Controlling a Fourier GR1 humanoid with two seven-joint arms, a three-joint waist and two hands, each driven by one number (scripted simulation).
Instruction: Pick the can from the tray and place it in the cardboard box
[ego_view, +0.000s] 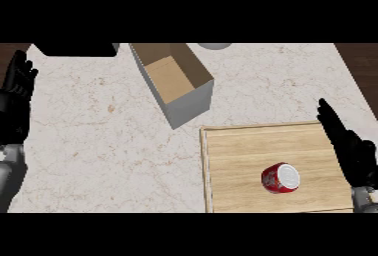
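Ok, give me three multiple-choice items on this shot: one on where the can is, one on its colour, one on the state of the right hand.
1. The can sits: A on the wooden tray; B on a plate; C in a sink.
2. The can's side is: A green; B red; C blue.
3. The right hand is: A curled round the can; B out of view; C open, fingers straight.
Key: 1 A, it rests on the tray's wood; 2 B, red below a white end; 3 C, its fingers lie straight at the view's right edge, apart from the can.
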